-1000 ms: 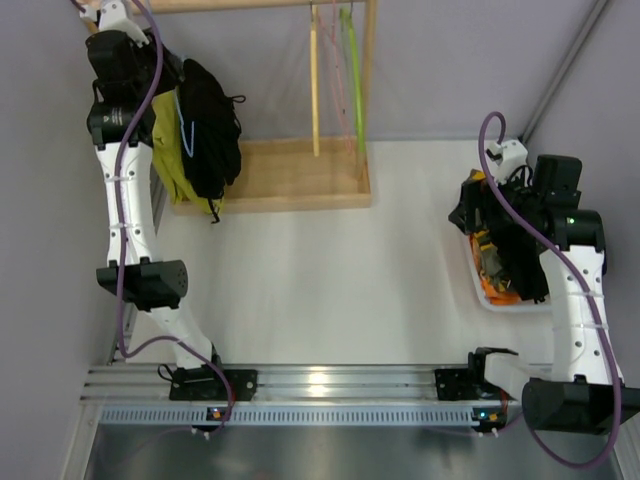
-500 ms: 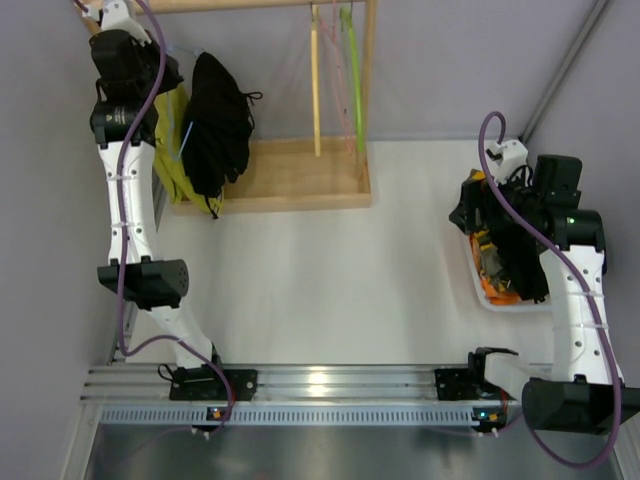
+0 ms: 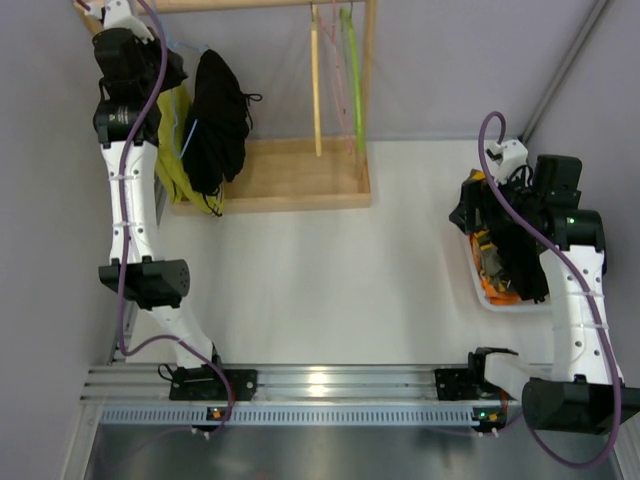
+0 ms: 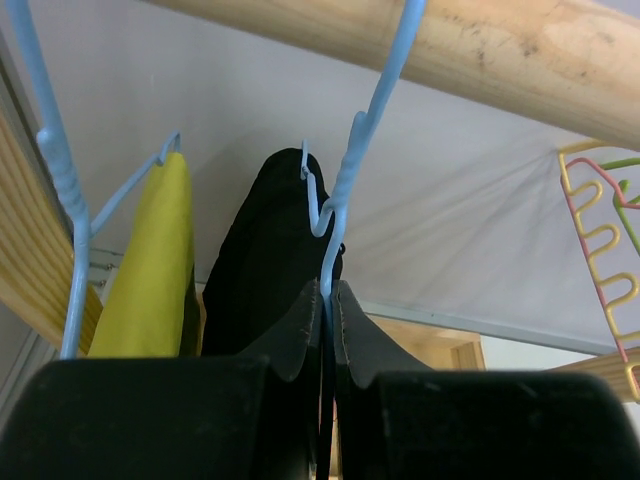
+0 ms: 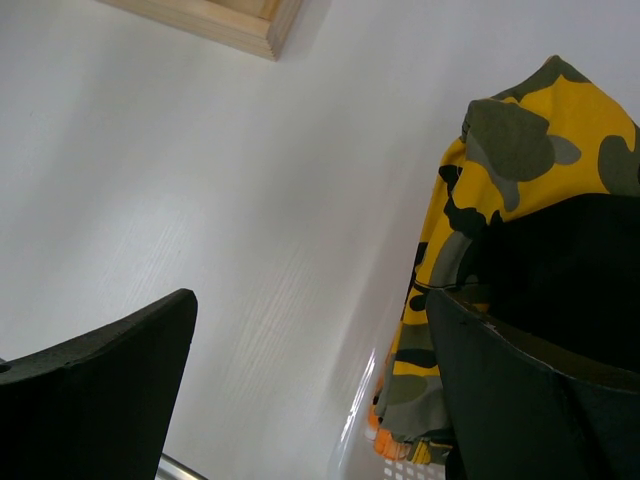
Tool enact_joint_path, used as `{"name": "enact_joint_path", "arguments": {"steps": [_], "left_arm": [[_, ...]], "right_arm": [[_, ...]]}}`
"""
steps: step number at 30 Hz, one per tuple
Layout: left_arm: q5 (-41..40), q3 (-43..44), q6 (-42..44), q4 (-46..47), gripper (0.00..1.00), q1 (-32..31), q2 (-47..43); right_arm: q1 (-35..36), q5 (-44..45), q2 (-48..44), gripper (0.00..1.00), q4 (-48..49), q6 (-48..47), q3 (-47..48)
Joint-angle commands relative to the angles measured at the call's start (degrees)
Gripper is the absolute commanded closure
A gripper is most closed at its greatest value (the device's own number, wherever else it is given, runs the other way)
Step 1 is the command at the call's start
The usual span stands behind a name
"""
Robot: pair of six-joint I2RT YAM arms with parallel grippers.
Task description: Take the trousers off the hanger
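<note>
The black trousers (image 3: pixel 215 120) hang on the light-blue wire hanger (image 3: pixel 190 133) at the left end of the wooden rack. In the left wrist view the trousers (image 4: pixel 265 270) droop from the hanger (image 4: pixel 350 180), whose hook goes over the wooden rail (image 4: pixel 500 45). My left gripper (image 4: pixel 327 292) is shut on the hanger's wire just below the twisted neck; in the top view it (image 3: pixel 165 62) sits high beside the rail. My right gripper (image 5: pixel 310 330) is open and empty, hovering over the edge of the bin, far to the right (image 3: pixel 478 215).
A yellow-green garment (image 3: pixel 175 150) on another blue hanger (image 4: pixel 60 180) hangs just left of the trousers. Yellow, pink and green hangers (image 3: pixel 345 70) hang at the rack's right end. A white bin (image 3: pixel 478 292) holds camouflage and orange clothes (image 5: pixel 520 150). The wooden rack base (image 3: pixel 290 175) lies at the back.
The trousers and their hanger have shifted right and upward along the rail, away from the yellow-green garment, with my left gripper. The right arm has not moved.
</note>
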Motion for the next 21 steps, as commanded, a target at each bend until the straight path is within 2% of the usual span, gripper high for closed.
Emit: {"name": "enact_joint_path", "arguments": {"steps": [1, 7, 12, 21], "left_arm": [[0.39, 3.25, -0.77, 13.31, 1.0, -0.45, -5.7], [0.73, 1.85, -1.91, 18.57, 1.0, -0.54, -7.72], [1.52, 0.53, -3.84, 19.03, 1.0, -0.53, -9.74], [6.01, -20.38, -4.55, 19.03, 1.0, -0.62, -25.46]], "right_arm": [[0.71, 0.09, -0.31, 0.01, 2.9, -0.52, 0.63], [0.71, 0.35, -0.4, 0.01, 2.99, -0.61, 0.8], [0.71, 0.44, -0.14, 0.01, 2.73, -0.78, 1.86], [0.8, -2.19, -1.28, 0.01, 5.62, -0.7, 4.32]]}}
